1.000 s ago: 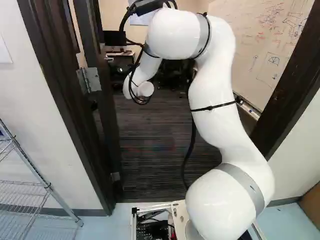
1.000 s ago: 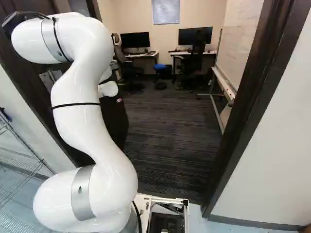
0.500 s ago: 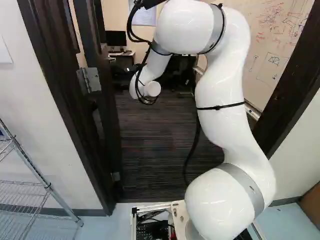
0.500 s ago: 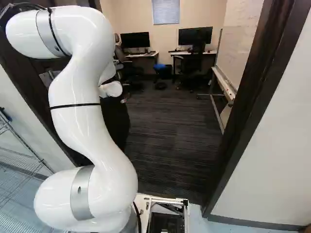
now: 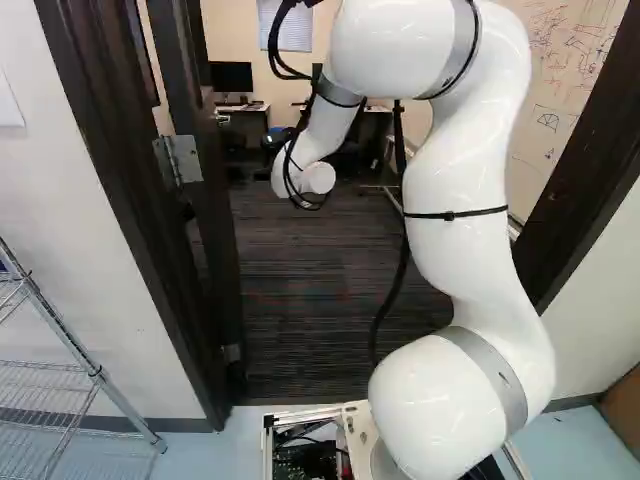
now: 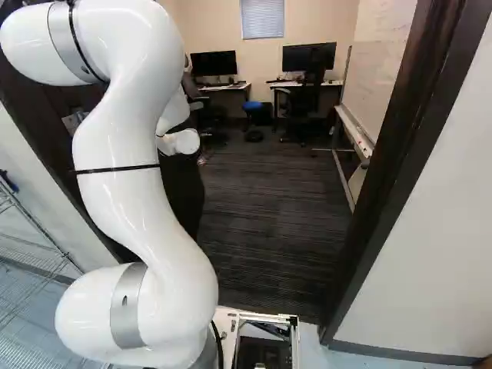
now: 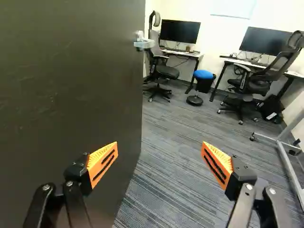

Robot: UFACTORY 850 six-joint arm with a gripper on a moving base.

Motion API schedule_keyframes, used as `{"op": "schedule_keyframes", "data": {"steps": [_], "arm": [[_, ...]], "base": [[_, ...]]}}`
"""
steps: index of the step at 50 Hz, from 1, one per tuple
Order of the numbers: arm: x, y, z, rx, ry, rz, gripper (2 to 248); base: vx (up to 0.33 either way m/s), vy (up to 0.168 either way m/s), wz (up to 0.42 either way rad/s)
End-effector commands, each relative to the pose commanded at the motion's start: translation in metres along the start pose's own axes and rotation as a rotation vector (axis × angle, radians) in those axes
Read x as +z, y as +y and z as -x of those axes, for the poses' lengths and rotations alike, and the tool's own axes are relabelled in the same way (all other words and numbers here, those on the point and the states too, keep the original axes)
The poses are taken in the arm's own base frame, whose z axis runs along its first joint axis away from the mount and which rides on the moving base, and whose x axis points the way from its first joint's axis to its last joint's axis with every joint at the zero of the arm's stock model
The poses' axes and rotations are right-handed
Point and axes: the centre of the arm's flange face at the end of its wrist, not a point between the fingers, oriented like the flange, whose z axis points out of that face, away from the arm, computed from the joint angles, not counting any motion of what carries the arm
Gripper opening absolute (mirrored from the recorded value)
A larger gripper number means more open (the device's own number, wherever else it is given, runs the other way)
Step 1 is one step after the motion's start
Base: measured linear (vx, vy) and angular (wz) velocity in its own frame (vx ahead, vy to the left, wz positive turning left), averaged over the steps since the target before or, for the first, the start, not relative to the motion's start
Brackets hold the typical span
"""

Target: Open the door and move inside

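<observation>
Plenty of carpet point(image 6: 269, 223) ahead, 12 o'clock from the base point(image 5: 358, 420), so that's the way in. Door's point(image 7: 71, 95) swung open at 11, frame point(image 6: 388, 161) edge at 1, kinda snug imo. Arm's point(image 6: 154, 215) probably bent to fit through. Gripper's point(image 7: 160, 146) released, fingers spread; handle's point(image 7: 144, 43) untouched at its 11.

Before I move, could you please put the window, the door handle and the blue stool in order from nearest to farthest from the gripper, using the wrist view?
1. Door handle, on the open door.
2. Blue stool, on the floor past the door.
3. Window, on the far wall.
</observation>
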Motion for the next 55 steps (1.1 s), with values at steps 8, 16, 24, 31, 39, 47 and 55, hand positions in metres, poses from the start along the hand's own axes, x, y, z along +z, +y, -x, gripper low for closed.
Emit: {"op": "schedule_keyframes", "data": {"steps": [8,16,24,31,39,47,55], "arm": [[-0.01,0.01,0.002,0.006,-0.007,0.018,247],[-0.022,0.019,0.005,0.011,-0.014,0.035,247],[-0.037,0.027,0.008,0.019,-0.023,0.053,247],[-0.05,0.033,0.011,0.034,-0.031,0.076,247],[-0.066,0.039,0.014,0.055,-0.038,0.105,247],[-0.083,0.045,0.018,0.076,-0.046,0.136,247],[-0.099,0.05,0.022,0.097,-0.052,0.165,247]], "base": [[0.0,0.0,0.0],[0.0,0.0,0.0],[0.0,0.0,0.0],[0.0,0.0,0.0],[0.0,0.0,0.0],[0.0,0.0,0.0],[0.0,0.0,0.0]]}}
